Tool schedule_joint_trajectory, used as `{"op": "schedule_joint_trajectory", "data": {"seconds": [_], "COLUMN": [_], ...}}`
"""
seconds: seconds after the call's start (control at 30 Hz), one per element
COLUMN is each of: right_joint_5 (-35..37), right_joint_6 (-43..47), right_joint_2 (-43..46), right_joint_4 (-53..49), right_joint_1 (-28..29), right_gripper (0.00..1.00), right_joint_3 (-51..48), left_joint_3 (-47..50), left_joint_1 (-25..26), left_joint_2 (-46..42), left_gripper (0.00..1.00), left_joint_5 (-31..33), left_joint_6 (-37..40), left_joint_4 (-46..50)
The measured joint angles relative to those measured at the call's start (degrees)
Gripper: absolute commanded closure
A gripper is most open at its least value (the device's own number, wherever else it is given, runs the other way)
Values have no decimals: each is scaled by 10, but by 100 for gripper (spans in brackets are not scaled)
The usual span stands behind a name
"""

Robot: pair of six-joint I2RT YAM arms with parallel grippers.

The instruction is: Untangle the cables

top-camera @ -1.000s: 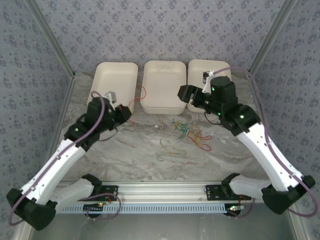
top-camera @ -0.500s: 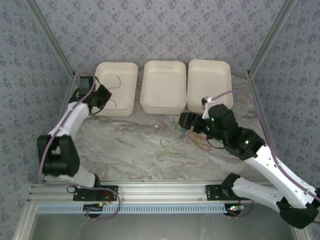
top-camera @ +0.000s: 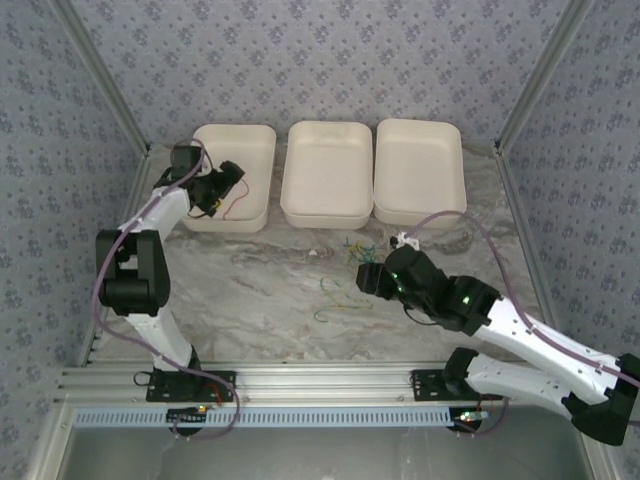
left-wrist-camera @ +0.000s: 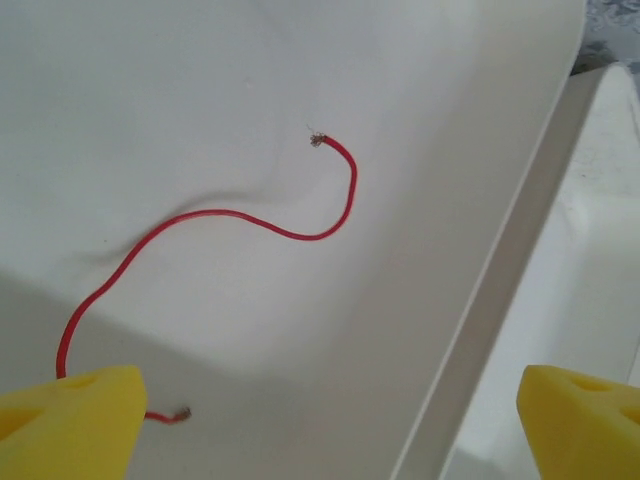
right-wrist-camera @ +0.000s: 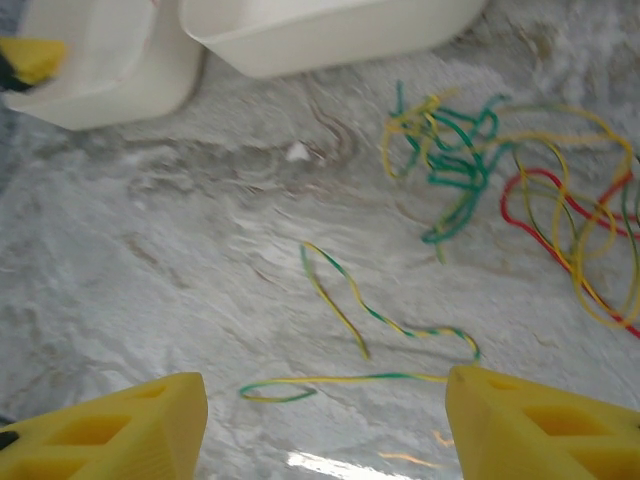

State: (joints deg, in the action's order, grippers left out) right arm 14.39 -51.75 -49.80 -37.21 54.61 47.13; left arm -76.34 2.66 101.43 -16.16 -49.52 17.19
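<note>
A red cable (left-wrist-camera: pixel 250 215) lies loose and curved on the floor of the left white tray (top-camera: pixel 232 140). My left gripper (left-wrist-camera: pixel 330 440) hangs over it, open and holding nothing; in the top view the left gripper (top-camera: pixel 230 180) is above the tray's near part and the red cable (top-camera: pixel 237 203) lies just below it. My right gripper (right-wrist-camera: pixel 330 430) stands open well above the table, with a loose yellow-green cable (right-wrist-camera: pixel 345 378) lying on the table beyond its yellow fingers (right-wrist-camera: pixel 120 430). The tangle of green, yellow and red cables (right-wrist-camera: pixel 460 150) lies beyond it to the right. From above, my right gripper (top-camera: pixel 362 278) sits just right of that loose cable (top-camera: pixel 345 307).
Three white trays stand in a row at the back; the middle tray (top-camera: pixel 325 170) and right tray (top-camera: pixel 420 165) hold nothing. A small white scrap (right-wrist-camera: pixel 297 151) lies on the marble table. The tangle (top-camera: pixel 357 247) lies just in front of the middle tray.
My left arm swung back over the left tray, opened and let the red cable go. My right arm came from the right tray toward the front, down over the loose yellow-green cable.
</note>
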Motion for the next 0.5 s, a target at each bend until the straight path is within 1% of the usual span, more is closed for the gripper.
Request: {"op": "schedule_joint_trajectory", "data": {"seconds": [0.03,0.13,0.23,0.33,0.37,0.4,0.47,0.5], "right_joint_5": [3,14,22,21,12,3,-14,-23], "right_joint_6": [-9,-34,-42,-27,-11,7,36,52], "right_joint_2": [3,9,6,-14,-29,-46,-86,-110], "right_joint_4": [-1,-7,-11,0,8,14,18,19], "right_joint_1": [4,17,17,2,-6,-14,-27,-31], "right_gripper": [34,34,34,37,40,45,52,53], "right_joint_3": [-13,-45,-52,-51,-50,-47,-30,-15], "left_joint_3": [2,23,47,98,129,163,242,294], "left_joint_1": [2,19,73,153,187,221,297,352], "left_joint_2": [-15,-100,-200,-293,-324,-352,-398,-421], "left_gripper": [6,10,17,29,35,40,41,39], "left_joint_5": [1,19,49,77,83,91,110,122], "left_joint_6": [0,4,8,7,-2,-12,-38,-61], "left_joint_4": [7,30,57,72,74,75,68,57]}}
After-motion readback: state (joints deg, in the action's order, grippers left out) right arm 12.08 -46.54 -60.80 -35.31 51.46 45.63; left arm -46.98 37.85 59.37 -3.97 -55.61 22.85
